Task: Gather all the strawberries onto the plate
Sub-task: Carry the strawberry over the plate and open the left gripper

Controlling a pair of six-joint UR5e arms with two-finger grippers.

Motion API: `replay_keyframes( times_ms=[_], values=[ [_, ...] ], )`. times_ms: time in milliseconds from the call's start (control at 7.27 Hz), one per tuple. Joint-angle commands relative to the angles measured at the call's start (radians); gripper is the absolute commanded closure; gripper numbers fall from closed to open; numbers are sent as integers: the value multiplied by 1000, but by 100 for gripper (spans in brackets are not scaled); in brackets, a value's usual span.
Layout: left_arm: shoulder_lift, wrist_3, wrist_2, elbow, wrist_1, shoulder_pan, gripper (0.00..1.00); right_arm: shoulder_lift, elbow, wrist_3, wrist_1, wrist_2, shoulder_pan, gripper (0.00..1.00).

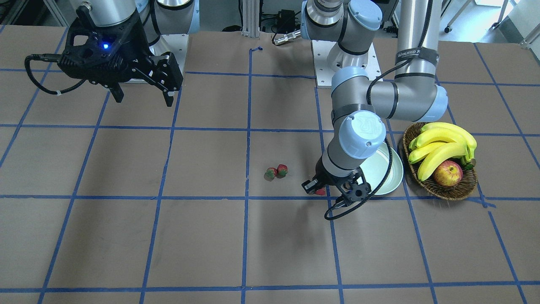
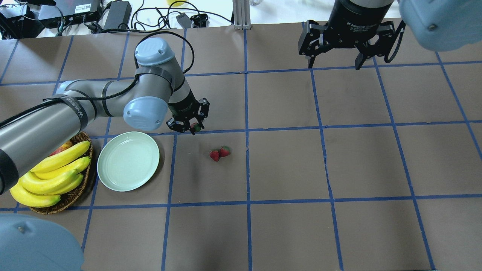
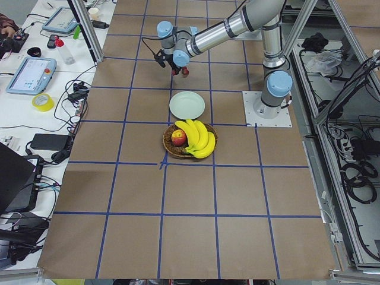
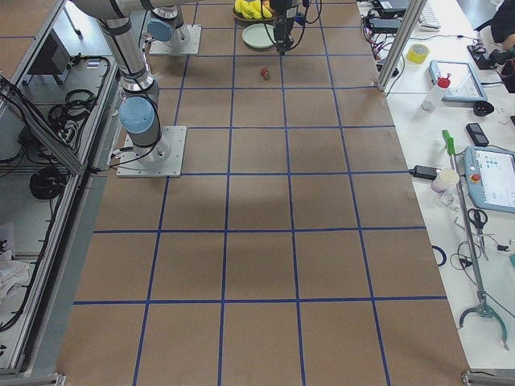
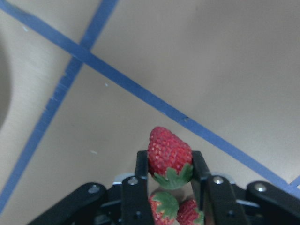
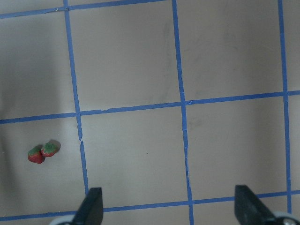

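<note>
The left gripper (image 5: 169, 158) clamps a small, light, probably bruise-prone strawberry (image 5: 168, 144) across its broad shoulders beside the leaves, the plate (image 2: 128, 161) at eight o'clock overhead.

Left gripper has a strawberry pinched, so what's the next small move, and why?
Probably carry the held strawberry sideways until it is over the plate. The left gripper is shut on it but sits outside the plate's rim, above the table, and the plate is empty.
</note>
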Motion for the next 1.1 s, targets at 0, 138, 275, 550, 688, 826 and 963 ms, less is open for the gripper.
replay_keyframes(
  times_ms=[0, 138, 275, 550, 688, 826, 963],
  values=[
    [75, 213, 116, 6, -142, 113, 100, 2, 1, 0, 0, 0, -1, 0],
    [103, 265, 139, -6, -193, 152, 100, 2, 1, 0, 0, 0, -1, 0],
    [123, 340, 151, -9, -254, 208, 100, 2, 1, 0, 0, 0, -3, 0],
    [112, 460, 150, -73, -260, 316, 100, 2, 1, 0, 0, 0, -1, 0],
    [93, 486, 147, -96, -246, 348, 100, 2, 1, 0, 0, 0, -3, 0],
    [76, 482, 145, -93, -238, 348, 100, 2, 1, 1, 0, 0, -3, 0],
    [53, 485, 147, -98, -193, 348, 100, 2, 1, 0, 0, 0, -3, 0]
  ],
)
